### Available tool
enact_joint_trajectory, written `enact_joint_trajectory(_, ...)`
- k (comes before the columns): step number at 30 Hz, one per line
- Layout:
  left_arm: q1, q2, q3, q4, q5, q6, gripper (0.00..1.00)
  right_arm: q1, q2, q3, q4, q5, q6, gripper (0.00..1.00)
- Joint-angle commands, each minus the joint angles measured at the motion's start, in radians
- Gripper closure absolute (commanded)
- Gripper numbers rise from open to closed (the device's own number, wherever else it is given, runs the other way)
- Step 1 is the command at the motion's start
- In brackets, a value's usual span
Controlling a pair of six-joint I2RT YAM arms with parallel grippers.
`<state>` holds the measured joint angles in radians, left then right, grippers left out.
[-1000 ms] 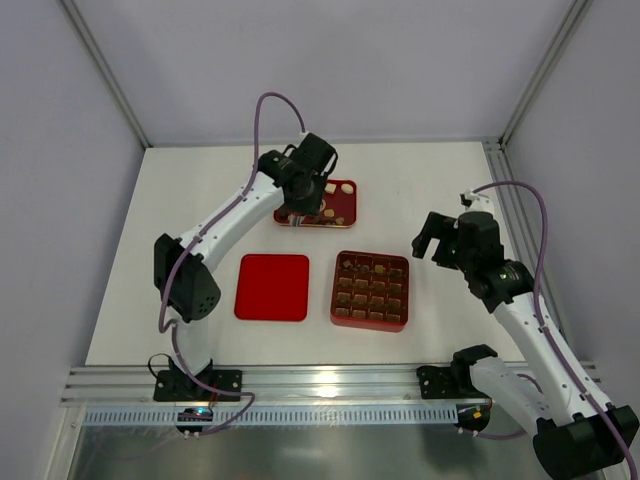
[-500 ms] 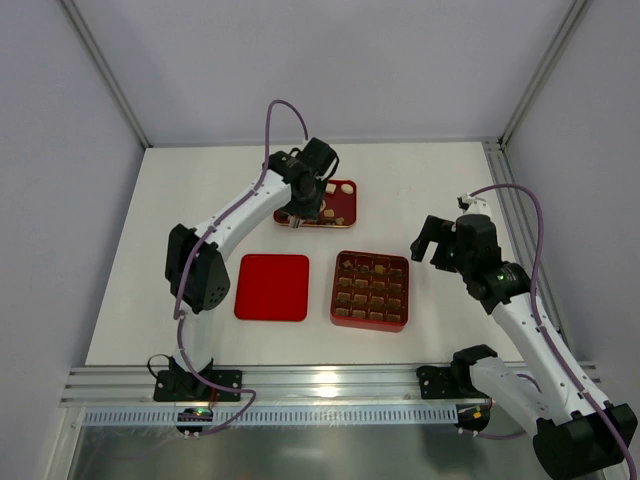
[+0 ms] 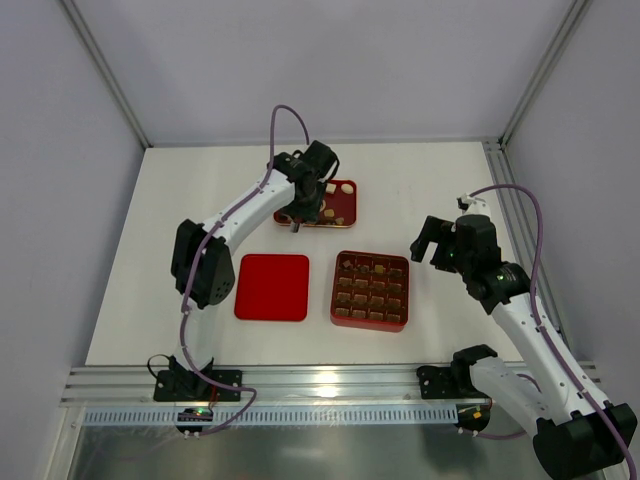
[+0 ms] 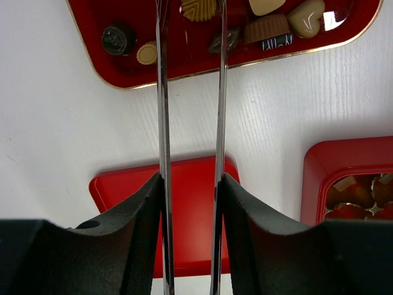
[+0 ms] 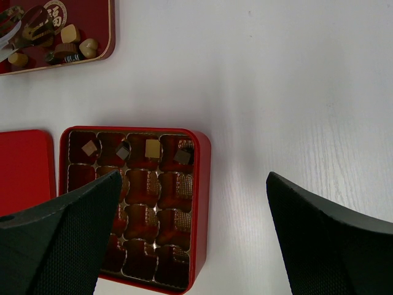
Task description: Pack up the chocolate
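Observation:
Loose chocolate (image 4: 267, 27) lies in a shallow red tray (image 3: 345, 207) at the back; a tan ridged piece (image 4: 198, 8) sits between the tips of metal tongs (image 4: 162, 110). My left gripper (image 3: 298, 214) hovers over the tray's near edge, shut on those tongs, whose two blades stand apart. A few pieces of chocolate (image 5: 152, 148) fill the far row of the red gridded box (image 3: 370, 291). My right gripper (image 3: 428, 243) hangs open to the right of the box, holding nothing.
A flat red lid (image 3: 272, 287) lies left of the gridded box. Metal frame posts and grey walls close in the white table. The aluminium rail with both arm bases runs along the near edge.
The left arm's elbow has swung to the right while its gripper stayed over the tray with the tongs. The right arm has not moved.

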<state>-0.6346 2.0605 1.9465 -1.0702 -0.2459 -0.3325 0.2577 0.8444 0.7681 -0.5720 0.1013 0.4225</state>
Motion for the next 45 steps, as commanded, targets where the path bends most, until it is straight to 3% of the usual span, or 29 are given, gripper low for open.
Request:
enact_joint_trajectory(1, 0.007, 0.001, 0.032, 0.015, 0.011, 0.010, 0.59, -0.005, -0.018, 0.000, 0.032, 0.000, -0.010, 0.00)
enact_joint_trajectory(45, 0.007, -0.031, -0.006, 0.001, 0.019, 0.020, 0.63, -0.005, -0.025, 0.010, 0.015, 0.001, -0.008, 0.00)
